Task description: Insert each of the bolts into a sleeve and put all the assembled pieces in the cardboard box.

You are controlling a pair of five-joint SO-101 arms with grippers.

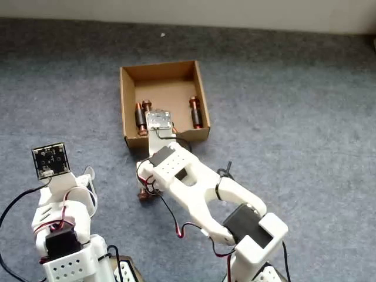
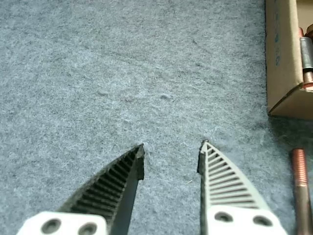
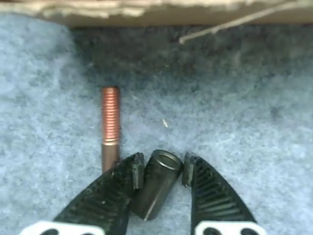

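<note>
Right wrist view: dark sleeve (image 3: 156, 183) lies tilted on the grey tabletop (image 3: 254, 122), open end toward the cardboard box (image 3: 156, 12). Right gripper (image 3: 162, 164) has its jaws part open on both sides of the sleeve, not yet closed on it. Loose copper bolt (image 3: 110, 127) lies just beside it, apart from the sleeve, threaded end toward the box wall.

Step, as I judge it: taking the sleeve for the fourth assembly; bolt and sleeve not yet joined. Next move calls for lining the sleeve's bore up with the bolt's threaded end. The other arm likely has to hold the bolt steady, then the joined piece goes over the box wall.

Left gripper (image 2: 171, 149) hangs over bare tabletop, jaws apart, nothing between them, with the bolt (image 2: 299, 186) off to one side near the box corner.

High view: the box (image 1: 126, 106) holds three assembled pieces, two (image 1: 141, 119) by one side wall, the other (image 1: 195, 113) by the opposite wall.
</note>
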